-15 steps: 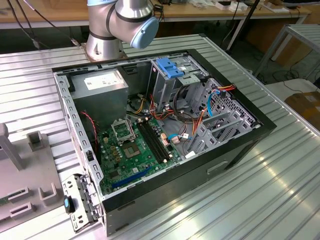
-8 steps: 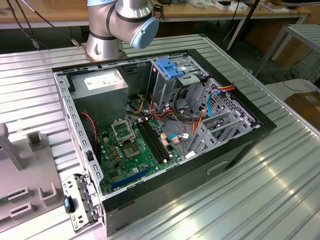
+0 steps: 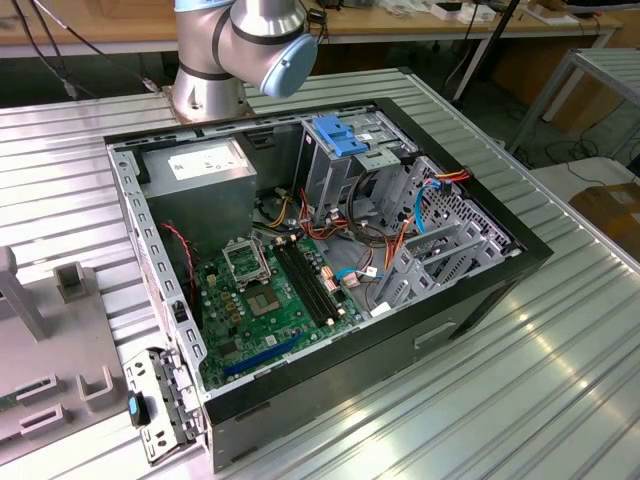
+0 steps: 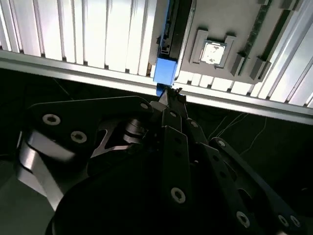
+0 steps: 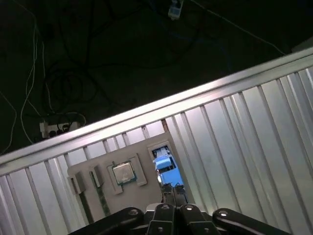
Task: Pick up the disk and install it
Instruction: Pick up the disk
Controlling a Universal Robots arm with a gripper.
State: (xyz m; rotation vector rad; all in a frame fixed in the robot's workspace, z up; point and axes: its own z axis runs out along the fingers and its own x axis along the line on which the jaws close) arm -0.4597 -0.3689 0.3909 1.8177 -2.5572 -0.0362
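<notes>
Over the ribbed desk (image 5: 244, 127), at the edge of the grey plate (image 5: 132, 200), the disk (image 5: 164, 166) (image 4: 164, 71) shows in both wrist views, its blue end right at the tip of the gripper (image 5: 171, 190) (image 4: 171, 94). I cannot tell whether the gripper is clamped on it or free. The disk is likely stiff, dense and shock-sensitive with slick metal faces, so its blue plastic frame looks the best hold.

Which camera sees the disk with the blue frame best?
The second wrist view: the disk looks biggest there, with its blue end and a long side showing. In the first wrist view the disk is a smaller blue patch.
</notes>
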